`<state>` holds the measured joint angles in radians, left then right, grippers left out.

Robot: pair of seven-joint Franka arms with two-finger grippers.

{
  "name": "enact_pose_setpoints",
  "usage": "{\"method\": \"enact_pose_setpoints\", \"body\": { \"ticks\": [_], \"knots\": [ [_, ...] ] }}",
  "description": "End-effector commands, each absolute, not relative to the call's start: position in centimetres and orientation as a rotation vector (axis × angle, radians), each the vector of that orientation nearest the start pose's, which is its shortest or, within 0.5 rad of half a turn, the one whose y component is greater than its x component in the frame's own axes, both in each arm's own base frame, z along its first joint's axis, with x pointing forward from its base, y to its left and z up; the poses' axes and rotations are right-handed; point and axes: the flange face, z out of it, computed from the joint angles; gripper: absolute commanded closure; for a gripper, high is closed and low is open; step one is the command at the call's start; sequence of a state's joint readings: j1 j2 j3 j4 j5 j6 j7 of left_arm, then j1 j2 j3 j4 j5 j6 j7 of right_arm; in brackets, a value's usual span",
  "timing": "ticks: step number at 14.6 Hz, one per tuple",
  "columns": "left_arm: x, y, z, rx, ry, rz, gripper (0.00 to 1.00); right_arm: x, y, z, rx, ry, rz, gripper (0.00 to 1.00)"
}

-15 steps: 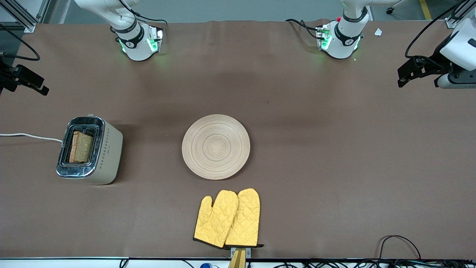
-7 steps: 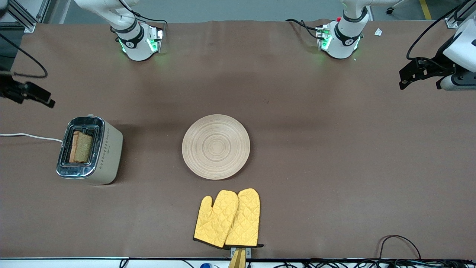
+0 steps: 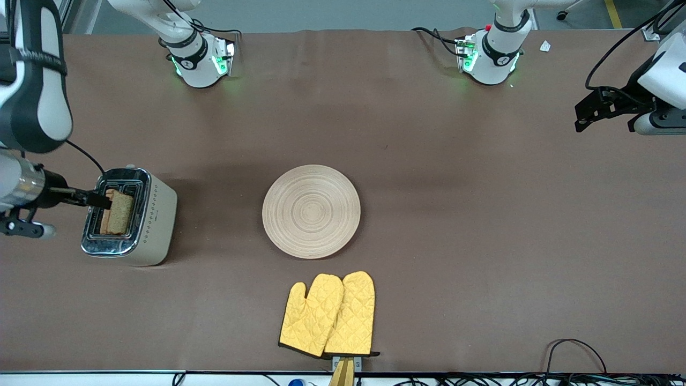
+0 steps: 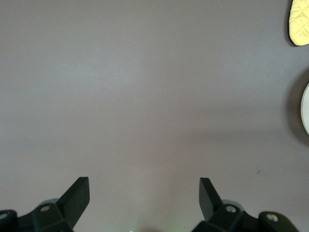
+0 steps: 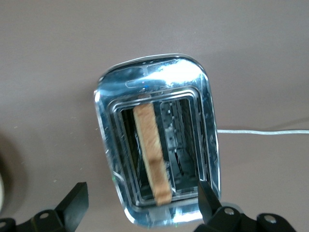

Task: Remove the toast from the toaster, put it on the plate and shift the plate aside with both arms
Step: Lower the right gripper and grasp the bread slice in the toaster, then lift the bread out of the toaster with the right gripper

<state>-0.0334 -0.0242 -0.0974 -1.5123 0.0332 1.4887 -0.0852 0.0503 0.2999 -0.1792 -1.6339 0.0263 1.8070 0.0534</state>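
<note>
The toast (image 3: 119,213) stands upright in a slot of the silver toaster (image 3: 156,214) toward the right arm's end of the table. My right gripper (image 3: 99,200) hangs over the toaster, open and empty. In the right wrist view its gripper (image 5: 142,203) is spread less wide than the toaster (image 5: 207,111), with the toast (image 5: 152,154) between and below the fingers, not touched. The round beige plate (image 3: 311,211) lies empty mid-table. My left gripper (image 3: 581,115) is open and empty over bare table at the left arm's end, and is also seen in its wrist view (image 4: 144,193).
A pair of yellow oven mitts (image 3: 329,313) lies nearer to the front camera than the plate. The toaster's white cord (image 5: 260,131) runs off toward the table's end. The left wrist view shows the plate's rim (image 4: 306,108) and a mitt tip (image 4: 299,21).
My right arm has swung in from the table's end and brought its open gripper over the toaster. The left gripper has barely shifted. Toast and plate have not moved.
</note>
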Motion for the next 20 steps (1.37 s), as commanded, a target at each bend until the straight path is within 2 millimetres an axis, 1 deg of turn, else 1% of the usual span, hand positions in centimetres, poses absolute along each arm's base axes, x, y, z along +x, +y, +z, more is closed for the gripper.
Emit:
{"method": "enact_pose_setpoints", "body": {
  "ticks": [1, 2, 3, 4, 5, 6, 9, 10, 11, 12, 14, 15, 16, 20],
  "knots": [
    [53.6, -6.9, 66.4, -3.122, 0.059, -0.013, 0.0, 63.0, -7.2, 41.2, -3.112, 0.286, 0.225, 0.0],
    [53.6, -6.9, 66.4, -3.122, 0.062, -0.013, 0.0, 63.2, -7.2, 40.1, -3.102, 0.289, 0.247, 0.0],
    [53.6, -6.9, 66.3, -3.123, 0.06, -0.01, 0.0, 63.3, -7.1, 39.1, -3.093, 0.258, 0.271, 0.04],
    [53.8, -6.9, 66.1, -3.122, 0.06, -0.003, 0.0, 63.3, -7.2, 38.6, -3.085, 0.213, 0.282, 0.1],
    [53.8, -6.8, 66.2, -3.119, 0.059, -0.008, 0.0, 63.2, -7.8, 38.1, -3.078, 0.205, 0.294, 0.18],
    [53.8, -6.8, 66.1, -3.121, 0.057, -0.006, 0.0, 63.2, -8.4, 38.0, -3.073, 0.209, 0.295, 0.26],
    [53.9, -6.7, 65.9, -3.125, 0.055, -0.003, 0.0, 63.2, -8.5, 37.7, -3.074, 0.158, 0.299, 0.58],
    [54.0, -6.8, 65.9, -3.127, 0.06, 0.0, 0.0, 63.3, -8.5, 37.7, -3.073, 0.159, 0.298, 0.66],
    [54.0, -6.9, 65.7, -3.127, 0.06, 0.002, 0.0, 63.3, -8.5, 37.7, -3.073, 0.159, 0.298, 0.73],
    [54.3, -7.3, 65.2, -3.126, 0.075, 0.019, 0.0, 63.3, -8.5, 38.0, -3.073, 0.159, 0.294, 0.78],
    [54.3, -7.7, 65.0, -3.125, 0.085, 0.024, 0.0, 63.3, -8.4, 38.4, -3.073, 0.16, 0.291, 0.84],
    [54.3, -7.9, 65.0, -3.125, 0.092, 0.026, 0.0, 63.2, -8.5, 39.1, -3.074, 0.164, 0.275, 0.87],
    [54.5, -8.4, 64.4, -3.126, 0.104, 0.041, 0.0, 63.1, -8.5, 40.0, -3.074, 0.162, 0.27, 0.88],
    [55.6, -9.4, 62.5, -3.223, 0.112, 0.111, 0.0, 62.3, -7.8, 46.8, -3.065, 0.139, 0.265, 0.89]
  ]
}}
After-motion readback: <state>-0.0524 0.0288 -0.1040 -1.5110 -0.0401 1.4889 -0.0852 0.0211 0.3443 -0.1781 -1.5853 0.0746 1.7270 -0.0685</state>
